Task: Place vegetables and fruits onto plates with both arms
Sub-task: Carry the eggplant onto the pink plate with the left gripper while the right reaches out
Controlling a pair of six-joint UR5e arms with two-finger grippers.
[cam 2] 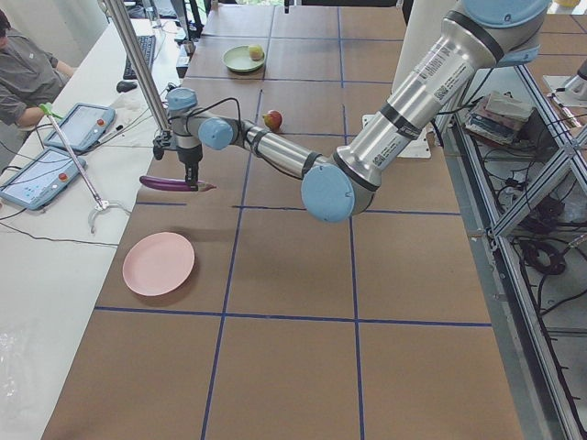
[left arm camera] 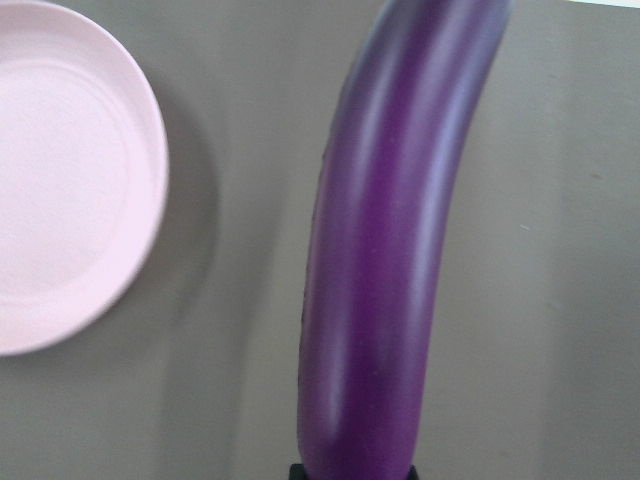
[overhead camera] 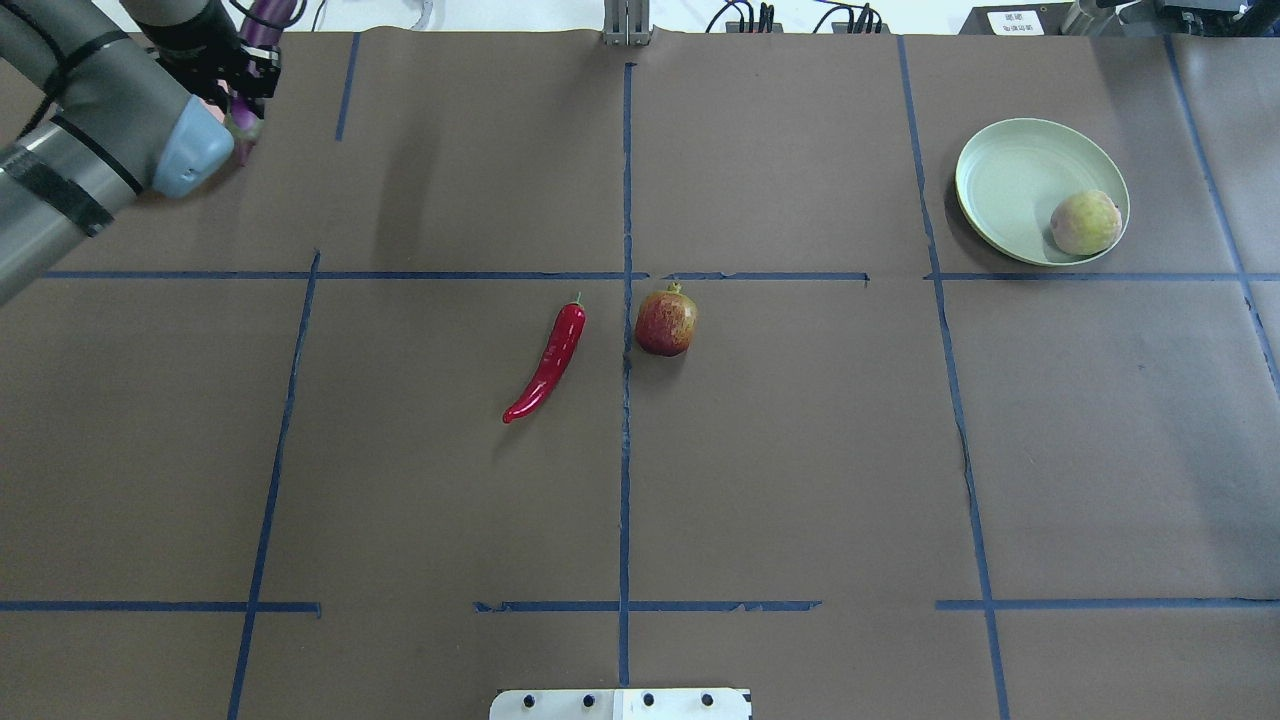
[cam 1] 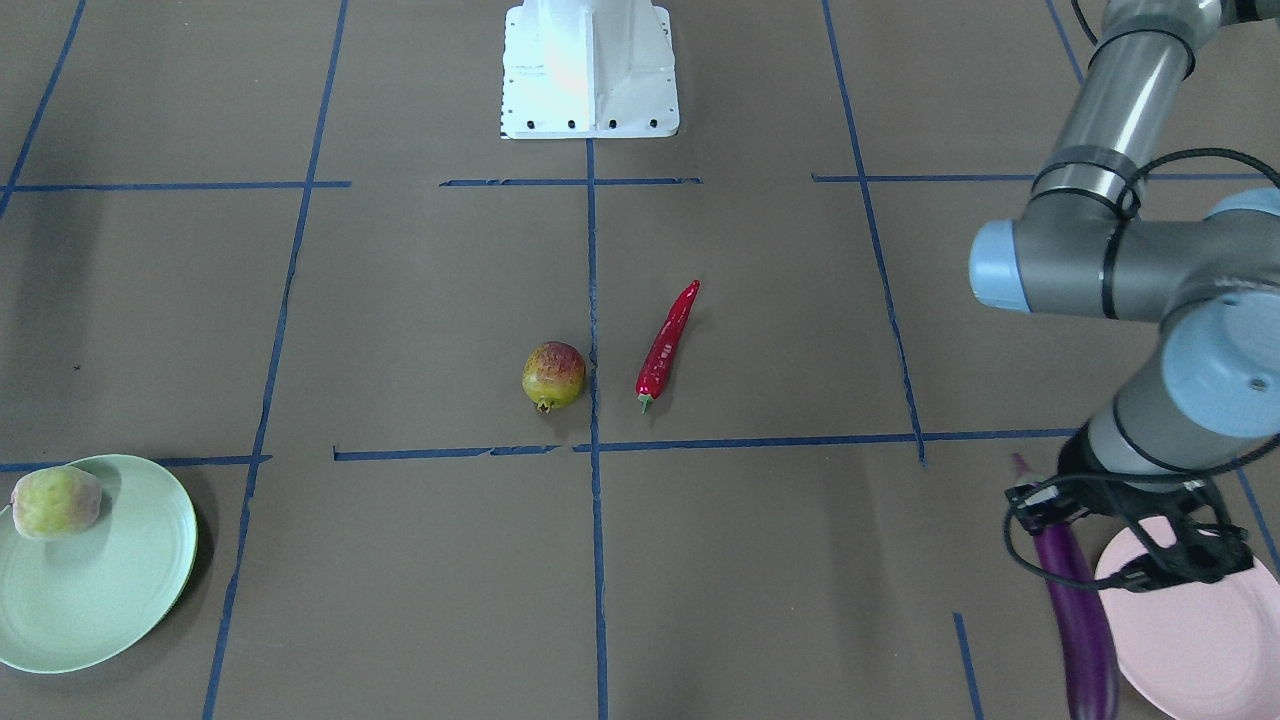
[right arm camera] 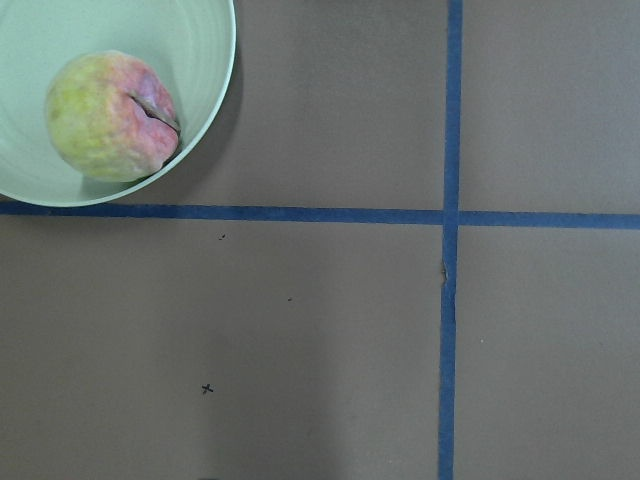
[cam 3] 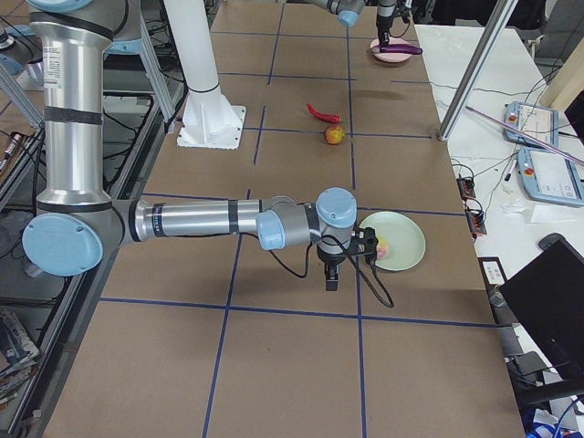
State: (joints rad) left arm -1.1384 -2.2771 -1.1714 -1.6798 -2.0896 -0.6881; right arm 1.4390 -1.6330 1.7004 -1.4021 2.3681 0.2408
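Leaves pink plate (cam 2: 159, 264) bare, near left gripper (cam 2: 190, 180), jaws clamped on raised eggplant (cam 2: 160, 183). Shows green plate (cam 1: 90, 600) bearing pale fruit (cam 1: 56, 502) beside right gripper (cam 3: 333, 276), jaw state impossible to tell. Leaves blushed fruit (cam 1: 553, 375) and chili (cam 1: 667, 340) well apart from both.

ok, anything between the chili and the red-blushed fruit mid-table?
Just a blue tape line running between the chili and the fruit, nothing else; the fruit sits close beside it. Clearest in the overhead view.
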